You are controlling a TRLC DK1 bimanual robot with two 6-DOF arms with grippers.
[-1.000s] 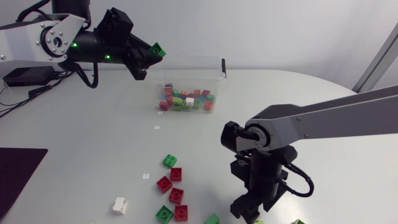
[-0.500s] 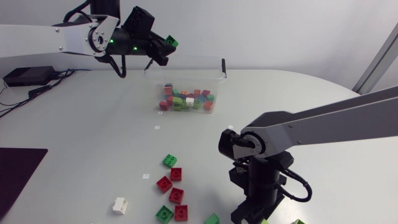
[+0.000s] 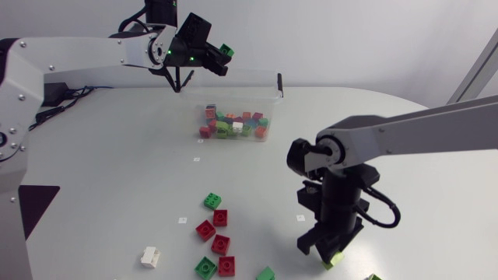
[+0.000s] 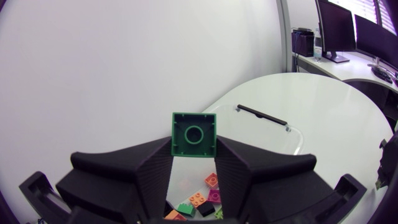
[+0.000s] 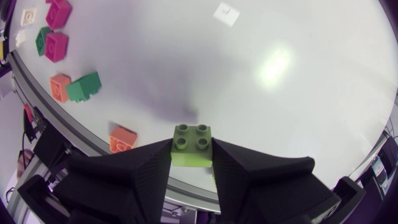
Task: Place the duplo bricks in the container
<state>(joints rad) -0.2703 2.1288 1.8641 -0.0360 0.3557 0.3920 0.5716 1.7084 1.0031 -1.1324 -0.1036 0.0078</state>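
Above the container [image 3: 233, 87], by its far rim, my left gripper [image 3: 220, 59] clamps a green brick [image 3: 226, 51]; well apart from it, my right gripper [image 3: 327, 257] pinches a lime brick [image 3: 336, 258].

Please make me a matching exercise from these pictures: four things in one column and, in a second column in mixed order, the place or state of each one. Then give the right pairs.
Column one
1. dark green brick
2. lime brick
3. white brick
4. clear container

Column two
A. lying loose on the table
B. gripped in the right claw
C. holding many mixed bricks
D. gripped in the left claw

Pairs: 1-D, 2-B, 3-A, 4-C.
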